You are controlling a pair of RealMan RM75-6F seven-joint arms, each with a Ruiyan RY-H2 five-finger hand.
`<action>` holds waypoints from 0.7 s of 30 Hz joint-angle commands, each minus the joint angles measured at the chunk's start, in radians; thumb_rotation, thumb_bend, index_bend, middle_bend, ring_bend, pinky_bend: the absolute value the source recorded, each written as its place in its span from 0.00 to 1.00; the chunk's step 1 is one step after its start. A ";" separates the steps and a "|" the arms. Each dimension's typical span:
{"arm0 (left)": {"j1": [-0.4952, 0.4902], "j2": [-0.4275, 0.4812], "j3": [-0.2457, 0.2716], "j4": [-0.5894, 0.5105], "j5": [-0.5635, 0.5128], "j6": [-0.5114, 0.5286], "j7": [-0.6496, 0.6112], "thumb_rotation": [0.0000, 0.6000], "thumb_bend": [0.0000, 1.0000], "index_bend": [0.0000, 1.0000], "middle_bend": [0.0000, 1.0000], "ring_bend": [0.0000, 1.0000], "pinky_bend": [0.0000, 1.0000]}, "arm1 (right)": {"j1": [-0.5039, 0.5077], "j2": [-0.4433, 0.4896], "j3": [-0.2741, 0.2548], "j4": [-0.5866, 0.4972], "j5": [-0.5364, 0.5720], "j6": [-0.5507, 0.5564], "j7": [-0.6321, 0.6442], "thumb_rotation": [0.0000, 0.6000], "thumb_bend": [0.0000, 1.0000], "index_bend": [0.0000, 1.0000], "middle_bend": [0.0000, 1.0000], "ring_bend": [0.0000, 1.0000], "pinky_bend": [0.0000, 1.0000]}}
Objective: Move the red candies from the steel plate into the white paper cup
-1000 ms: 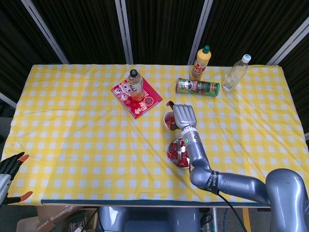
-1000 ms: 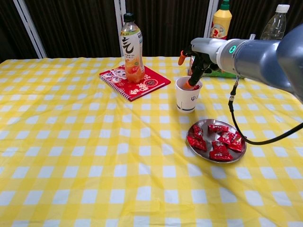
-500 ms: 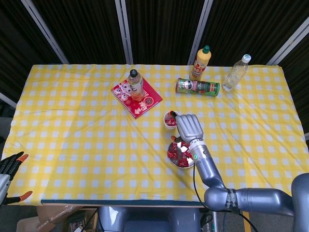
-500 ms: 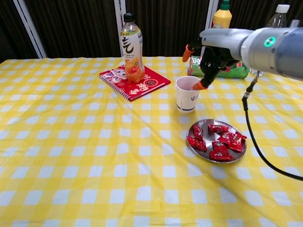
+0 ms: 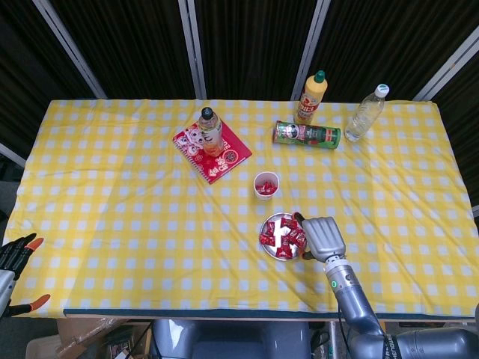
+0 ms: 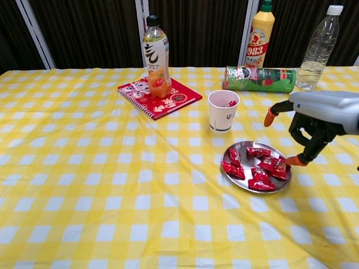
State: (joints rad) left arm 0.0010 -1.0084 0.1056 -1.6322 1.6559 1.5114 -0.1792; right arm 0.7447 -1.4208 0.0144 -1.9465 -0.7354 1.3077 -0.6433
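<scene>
The steel plate (image 6: 279, 185) (image 5: 272, 221) sits right of the table's middle with several red candies (image 6: 255, 168) (image 5: 281, 238) on it. Just behind it stands the white paper cup (image 6: 222, 111) (image 5: 266, 184), with red candy showing inside. My right hand (image 6: 307, 126) (image 5: 322, 237) hovers over the plate's right edge, fingers apart and curved downward, holding nothing. One orange fingertip is close to the rightmost candy. My left hand (image 5: 15, 254) hangs off the table's near left corner, fingers spread and empty.
A drink bottle (image 6: 156, 58) stands on a red notebook (image 6: 159, 97) at the back left. A green can (image 6: 259, 79) lies on its side behind the cup. A yellow sauce bottle (image 6: 259, 35) and a clear water bottle (image 6: 318, 49) stand at the back right.
My right hand has left the cup and swung forward and right, down to the plate's right side. A candy now lies in the cup. The left hand has not moved.
</scene>
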 commanded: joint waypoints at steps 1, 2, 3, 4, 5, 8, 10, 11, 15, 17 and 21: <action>0.000 -0.002 0.000 0.003 0.000 0.001 0.001 1.00 0.07 0.00 0.00 0.00 0.00 | -0.015 -0.026 -0.018 0.020 -0.007 -0.007 -0.003 1.00 0.29 0.28 0.79 0.83 1.00; 0.000 -0.003 -0.001 0.004 0.000 0.001 0.002 1.00 0.07 0.00 0.00 0.00 0.00 | -0.018 -0.033 -0.022 0.024 -0.009 -0.008 -0.008 1.00 0.29 0.28 0.79 0.83 1.00; 0.000 -0.004 -0.001 0.005 0.000 0.001 0.003 1.00 0.07 0.00 0.00 0.00 0.00 | -0.021 -0.045 -0.027 0.031 -0.012 -0.010 -0.014 1.00 0.29 0.28 0.79 0.83 1.00; 0.000 -0.004 -0.001 0.005 0.000 0.002 0.004 1.00 0.07 0.00 0.00 0.00 0.00 | -0.023 -0.053 -0.028 0.035 -0.012 -0.011 -0.017 1.00 0.29 0.28 0.79 0.83 1.00; 0.001 -0.005 -0.002 0.005 0.000 0.002 0.005 1.00 0.07 0.00 0.00 0.00 0.00 | -0.025 -0.061 -0.029 0.039 -0.013 -0.012 -0.018 1.00 0.29 0.28 0.79 0.83 1.00; 0.002 -0.006 -0.002 0.006 0.000 0.005 0.006 1.00 0.07 0.00 0.00 0.00 0.00 | -0.031 -0.092 -0.025 0.057 -0.009 -0.020 -0.025 1.00 0.29 0.28 0.79 0.83 1.00; 0.002 -0.007 -0.002 0.008 0.000 0.006 0.006 1.00 0.07 0.00 0.00 0.00 0.00 | -0.032 -0.106 -0.020 0.066 -0.006 -0.023 -0.027 1.00 0.29 0.28 0.79 0.83 1.00; 0.002 -0.007 -0.002 0.007 0.000 0.007 0.007 1.00 0.07 0.00 0.00 0.00 0.00 | -0.033 -0.113 -0.017 0.071 -0.005 -0.026 -0.027 1.00 0.29 0.30 0.79 0.83 1.00; 0.003 -0.007 -0.003 0.008 -0.004 0.006 0.007 1.00 0.07 0.00 0.00 0.00 0.00 | -0.035 -0.137 -0.003 0.093 -0.006 -0.036 -0.023 1.00 0.29 0.34 0.79 0.83 1.00; 0.004 -0.007 -0.003 0.010 -0.005 0.006 0.005 1.00 0.07 0.00 0.00 0.00 0.00 | -0.036 -0.145 0.004 0.103 -0.005 -0.041 -0.022 1.00 0.29 0.34 0.79 0.83 1.00; 0.004 -0.007 -0.002 0.011 -0.006 0.005 0.005 1.00 0.07 0.00 0.00 0.00 0.00 | -0.034 -0.160 0.023 0.130 0.004 -0.057 -0.021 1.00 0.29 0.34 0.79 0.83 1.00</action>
State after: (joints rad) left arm 0.0048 -1.0154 0.1032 -1.6213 1.6500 1.5163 -0.1743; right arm 0.7097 -1.5765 0.0325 -1.8223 -0.7354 1.2556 -0.6647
